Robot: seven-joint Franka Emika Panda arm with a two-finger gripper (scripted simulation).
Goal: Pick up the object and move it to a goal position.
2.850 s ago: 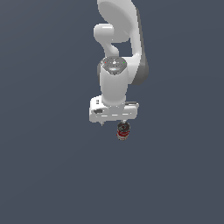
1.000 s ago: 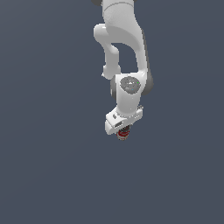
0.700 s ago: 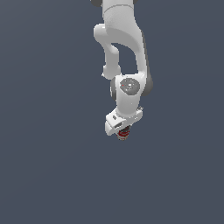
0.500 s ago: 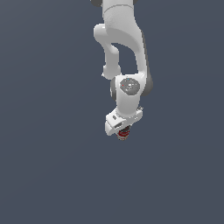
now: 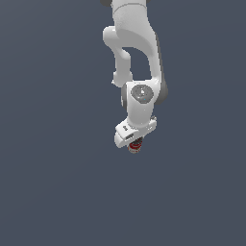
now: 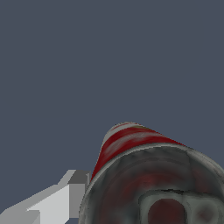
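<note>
In the exterior view the white arm hangs down from above, and its hand ends at the gripper. The object, a tiny red and black stub with grey-white bits, sits between the fingers just below the white hand. The gripper is shut on it. In the wrist view the object fills much of the picture as a red-and-white striped cylinder with a grey end face, and one light grey finger lies against its side. The other finger is hidden behind the object.
A plain dark blue-grey background surrounds the arm in both views. No table edge, container or other item shows.
Since 2.9 s ago the hand has turned, moved over to the object and gripped it. Over the last second the hand and the object have shifted slightly.
</note>
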